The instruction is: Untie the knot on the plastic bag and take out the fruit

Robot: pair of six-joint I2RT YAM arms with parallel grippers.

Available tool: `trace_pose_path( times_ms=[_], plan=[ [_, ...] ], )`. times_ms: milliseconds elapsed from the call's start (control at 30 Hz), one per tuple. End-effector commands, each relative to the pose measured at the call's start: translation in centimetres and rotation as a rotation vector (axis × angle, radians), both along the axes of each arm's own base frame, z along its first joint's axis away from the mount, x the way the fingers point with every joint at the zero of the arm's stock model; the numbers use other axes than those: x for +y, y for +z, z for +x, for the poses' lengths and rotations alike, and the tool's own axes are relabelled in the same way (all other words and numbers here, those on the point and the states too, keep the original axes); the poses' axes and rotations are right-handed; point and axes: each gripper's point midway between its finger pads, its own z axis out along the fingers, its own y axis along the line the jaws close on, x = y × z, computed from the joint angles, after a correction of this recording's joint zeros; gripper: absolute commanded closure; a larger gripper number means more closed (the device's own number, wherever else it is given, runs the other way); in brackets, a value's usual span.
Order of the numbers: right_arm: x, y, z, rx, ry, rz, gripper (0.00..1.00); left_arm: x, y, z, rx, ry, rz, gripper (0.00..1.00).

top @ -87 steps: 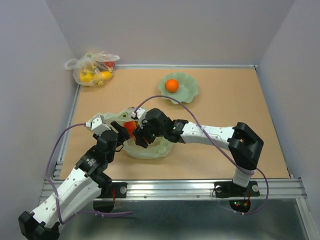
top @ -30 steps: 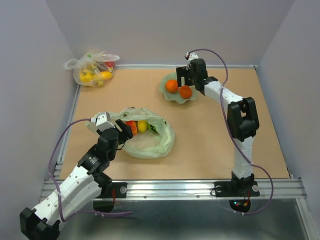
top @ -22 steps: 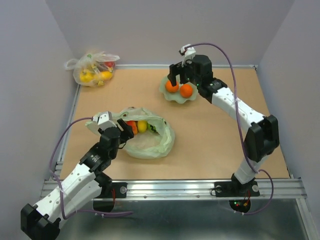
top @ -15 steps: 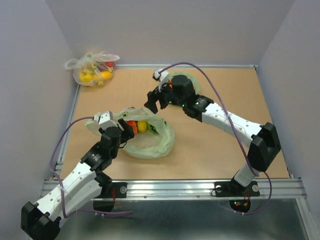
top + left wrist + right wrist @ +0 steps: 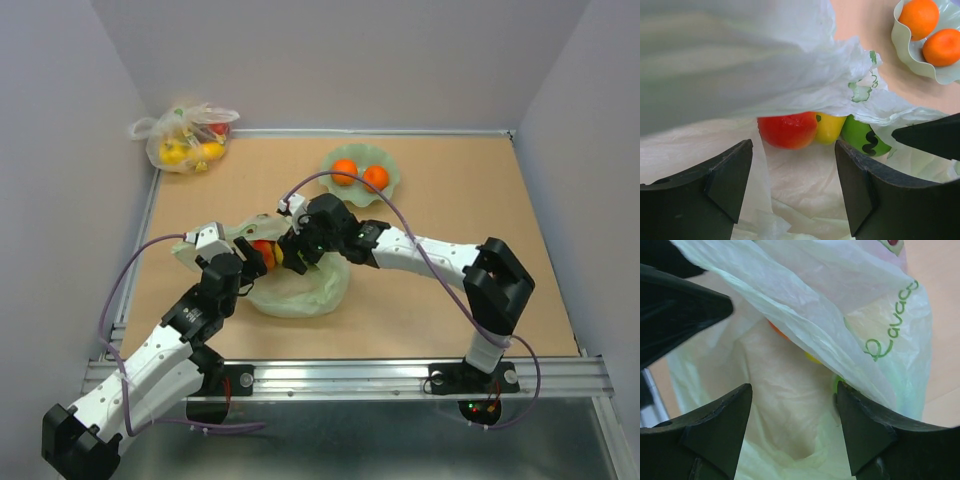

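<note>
Two spread-open claws, left claw (image 5: 792,172) and right claw (image 5: 792,417), at the mouth of the crinkly pale green plastic bag (image 5: 300,295) toward the near-left corner, short of both edges; small round fruits (image 5: 790,131) inside.

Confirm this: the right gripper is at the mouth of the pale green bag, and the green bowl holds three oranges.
Not quite. The green bowl holds two oranges, not three; the top external view shows it. The right gripper is indeed at the mouth of the plastic bag.
</note>
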Motion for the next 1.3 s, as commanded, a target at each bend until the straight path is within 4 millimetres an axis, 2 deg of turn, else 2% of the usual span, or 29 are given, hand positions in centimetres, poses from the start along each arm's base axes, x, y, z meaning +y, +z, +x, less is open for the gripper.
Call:
trace_pose_path(
  times_ms=[0,100,367,500,600,700,733,900,1067,1200,1267],
  plan=[
    [-1.3,-2.4,2.0,-0.087,-0.051,-0.099,0.27,0.4,1.9,0.4,-0.050,0.031,-0.018,0.23],
    [-2.1,-3.9,3.5,-0.121,-0.106,-0.166,0.27,0.3,2.0,0.4,-0.056,0.028,-0.024,0.23],
    [-5.1,-5.6,7.6,-0.204,-0.271,-0.300,0.06,0.1,1.9,0.4,-0.054,0.018,-0.023,0.23],
    [-6.2,-6.7,8.7,-0.202,-0.321,-0.338,0.05,0.0,1.9,0.5,-0.051,0.012,-0.018,0.23],
    [-5.2,-5.7,8.0,-0.179,-0.279,-0.287,0.07,-0.1,2.0,0.6,-0.055,0.001,-0.015,0.23],
    [-3.7,-3.5,7.3,-0.139,-0.254,-0.193,0.10,-0.4,2.4,0.6,-0.064,-0.017,-0.012,0.23],
    [-3.1,-2.1,7.2,-0.137,-0.252,-0.153,0.11,-0.4,2.3,0.6,-0.062,-0.020,-0.009,0.23],
    [-0.3,0.3,5.5,-0.025,-0.203,0.000,0.14,0.0,1.8,0.6,-0.039,0.010,-0.005,0.23],
    [2.1,1.3,5.5,-0.026,-0.150,0.075,0.16,0.2,1.8,0.5,-0.035,0.023,-0.005,0.23],
    [3.4,0.3,6.3,-0.038,-0.141,0.087,0.16,0.3,1.9,0.3,-0.041,0.019,-0.009,0.23],
    [4.3,0.5,7.0,-0.051,-0.143,0.117,0.15,0.4,1.9,0.2,-0.043,0.019,-0.013,0.23]
  ],
)
